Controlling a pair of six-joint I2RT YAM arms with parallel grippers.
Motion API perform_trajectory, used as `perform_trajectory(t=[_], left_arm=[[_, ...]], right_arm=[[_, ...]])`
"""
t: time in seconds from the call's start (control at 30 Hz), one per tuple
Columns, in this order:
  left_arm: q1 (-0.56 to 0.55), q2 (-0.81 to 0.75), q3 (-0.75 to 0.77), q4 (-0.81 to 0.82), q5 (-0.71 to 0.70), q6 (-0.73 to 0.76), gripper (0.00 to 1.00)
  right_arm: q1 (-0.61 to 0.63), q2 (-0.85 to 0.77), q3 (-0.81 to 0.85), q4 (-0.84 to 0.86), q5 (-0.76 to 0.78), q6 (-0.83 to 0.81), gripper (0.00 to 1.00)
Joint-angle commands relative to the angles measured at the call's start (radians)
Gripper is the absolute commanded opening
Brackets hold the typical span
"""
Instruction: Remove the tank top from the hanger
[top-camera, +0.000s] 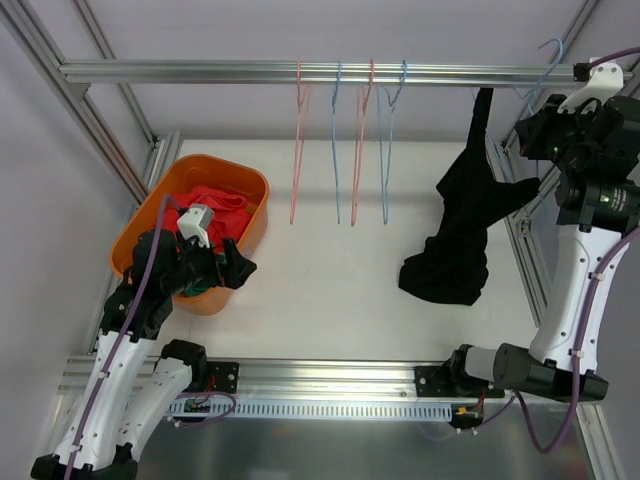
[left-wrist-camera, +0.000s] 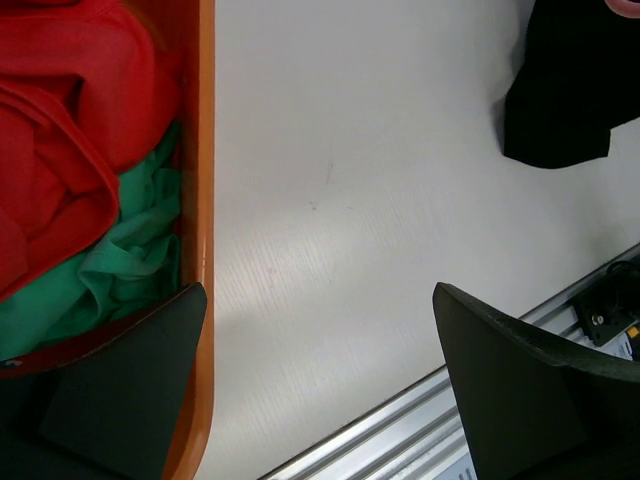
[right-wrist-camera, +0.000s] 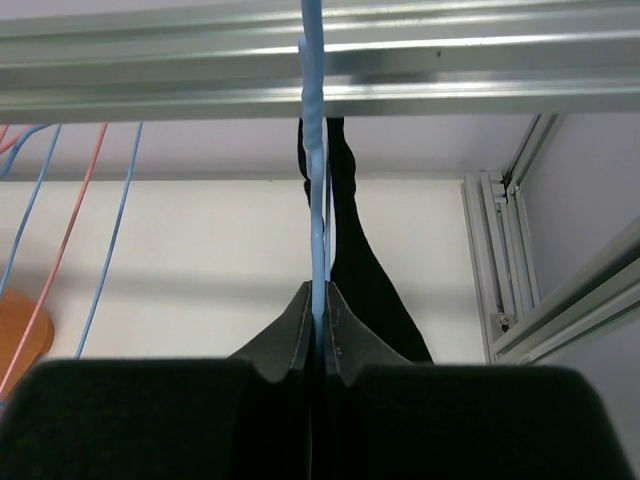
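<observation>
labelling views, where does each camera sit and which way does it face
top external: above, behind the bases, looking down on the table; shows left arm, right arm, rail, orange bin, black tank top.
left wrist: over the bin's edge, facing down; open left gripper frames table.
right wrist: just below the rail, looking at it along the blue hanger in the shut right gripper.
shared: tank top shows in all three.

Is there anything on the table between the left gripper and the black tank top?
Nothing visible: only bare table lies between the open left gripper, at the orange bin, and the black tank top.
</observation>
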Motion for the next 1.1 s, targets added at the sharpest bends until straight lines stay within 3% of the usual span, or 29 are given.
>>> perform_trajectory(t=[0.0, 0.2, 0.33, 0.43, 0.47, 0.57, 0.7, 0.8, 0.93, 1.07], left_arm=[[-0.004, -0.001, 0.023, 0.051, 0.092, 0.007, 0.99], [-0.040, 0.033, 0.147, 0.138, 0.209, -0.063, 0.99], [-0.152, 0.102, 0.240, 0.219, 0.194, -0.128, 0.99], [-0.318, 0.177, 0.324, 0.275, 0.097, -0.123, 0.99], [-0.411, 0.200, 0.349, 0.287, 0.068, -0.117, 0.99], [-0.549, 0.319, 0.473, 0.337, -0.035, -0.068, 0.99], [-0.778, 0.536, 0.727, 0.396, -0.102, 0.048, 0.99], [-0.850, 0.753, 0.898, 0.420, -0.113, 0.111, 0.99], [-0.863, 0.939, 1.069, 0.431, -0.078, 0.111, 0.98], [-0.876, 1.054, 1.182, 0.442, -0.041, 0.108, 0.88]], right_arm=[[-0.004, -0.052, -0.028, 0.038, -0.028, 0.012, 0.00], [-0.004, -0.277, -0.218, -0.019, -0.092, 0.047, 0.00], [-0.004, -0.447, -0.370, -0.030, -0.162, 0.079, 0.00], [-0.004, -0.569, -0.434, -0.085, -0.146, 0.087, 0.00], [-0.004, -0.593, -0.425, -0.153, -0.120, 0.078, 0.00], [0.005, -0.678, -0.390, -0.261, -0.053, 0.069, 0.00], [0.037, -0.768, -0.311, -0.382, -0.037, 0.086, 0.00], [0.086, -0.768, -0.206, -0.476, -0.012, 0.086, 0.00], [0.161, -0.741, -0.102, -0.551, 0.053, 0.084, 0.00], [0.210, -0.727, -0.045, -0.571, 0.097, 0.081, 0.00]])
